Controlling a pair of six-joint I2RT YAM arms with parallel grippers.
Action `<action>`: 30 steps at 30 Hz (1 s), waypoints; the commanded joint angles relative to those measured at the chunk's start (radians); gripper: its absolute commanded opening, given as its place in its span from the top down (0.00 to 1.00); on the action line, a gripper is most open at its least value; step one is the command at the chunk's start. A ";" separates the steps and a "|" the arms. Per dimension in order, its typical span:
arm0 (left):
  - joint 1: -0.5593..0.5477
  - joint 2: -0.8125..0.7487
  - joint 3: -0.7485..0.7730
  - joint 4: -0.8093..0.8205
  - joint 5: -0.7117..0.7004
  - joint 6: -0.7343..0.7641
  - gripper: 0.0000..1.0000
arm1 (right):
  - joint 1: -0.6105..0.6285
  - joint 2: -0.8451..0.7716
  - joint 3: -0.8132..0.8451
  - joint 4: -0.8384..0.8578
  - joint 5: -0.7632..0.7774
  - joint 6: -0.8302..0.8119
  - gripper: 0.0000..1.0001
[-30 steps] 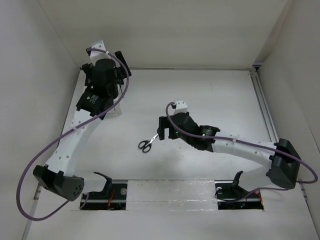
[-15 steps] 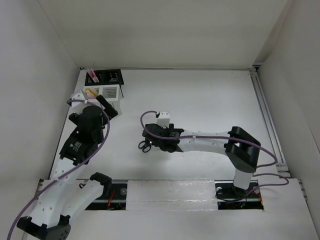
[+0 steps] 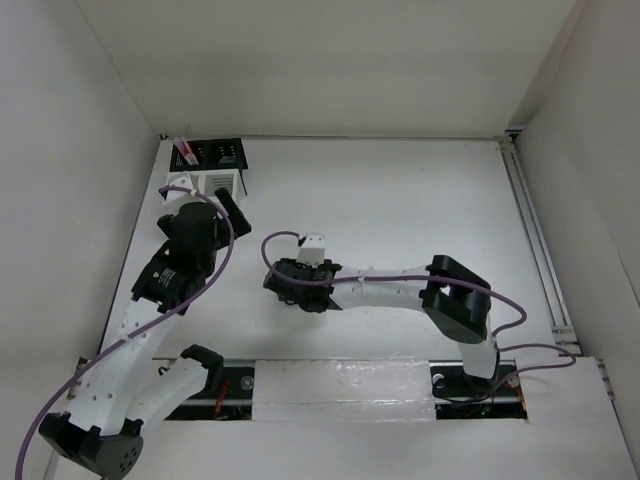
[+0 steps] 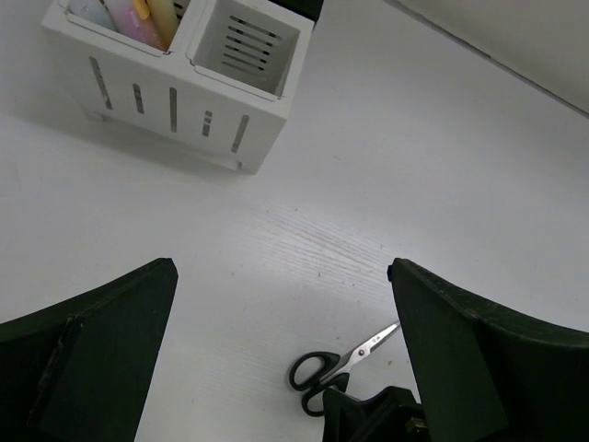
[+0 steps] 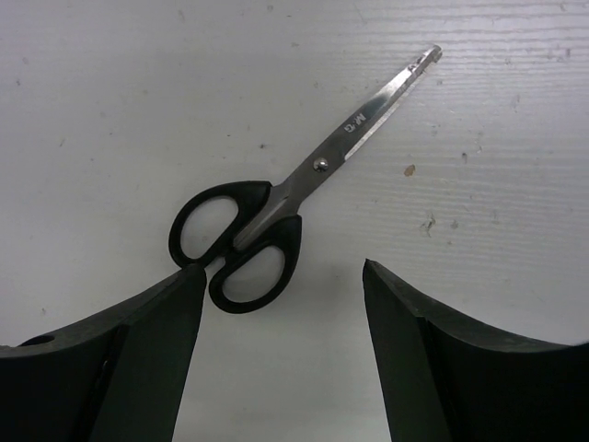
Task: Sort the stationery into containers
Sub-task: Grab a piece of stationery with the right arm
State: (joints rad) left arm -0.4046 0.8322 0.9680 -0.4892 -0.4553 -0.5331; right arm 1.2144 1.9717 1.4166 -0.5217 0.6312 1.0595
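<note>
Black-handled scissors [image 5: 317,166] lie flat on the table, blades pointing up-right; they also show in the left wrist view [image 4: 345,361]. My right gripper [image 5: 281,272] is open and low over the handle end, its left fingertip [image 5: 179,290] at the handle loops. In the top view the right gripper [image 3: 290,288] hides the scissors. My left gripper [image 4: 281,267] is open and empty, above the table just in front of the white slatted organizer [image 4: 212,115], whose left compartment holds markers [image 4: 138,18]. The black mesh holder [image 3: 222,153] stands behind it with pens [image 3: 183,150].
The two containers sit together in the far left corner by the left wall [image 3: 100,200]. My left arm [image 3: 165,290] runs along the left side. A rail [image 3: 530,230] edges the table on the right.
My left arm has pulled back from over the containers, uncovering them. My right gripper has moved left along the scissors to their handle end.
</note>
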 commanded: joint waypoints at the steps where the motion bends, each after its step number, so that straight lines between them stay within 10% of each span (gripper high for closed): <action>1: 0.000 -0.041 -0.005 0.054 0.061 0.036 0.00 | 0.005 0.000 0.033 -0.053 0.047 0.046 0.26; 27: 0.000 -0.059 -0.014 0.054 0.092 0.045 0.00 | -0.006 0.099 0.022 -0.063 -0.028 0.074 0.35; 30: 0.000 -0.070 -0.014 0.054 0.069 0.045 0.00 | -0.015 0.108 0.010 -0.037 -0.053 0.063 0.49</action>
State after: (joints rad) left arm -0.4046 0.7868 0.9596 -0.4606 -0.3695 -0.5011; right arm 1.2095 2.0449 1.4254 -0.5980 0.6403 1.1122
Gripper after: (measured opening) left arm 0.996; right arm 0.537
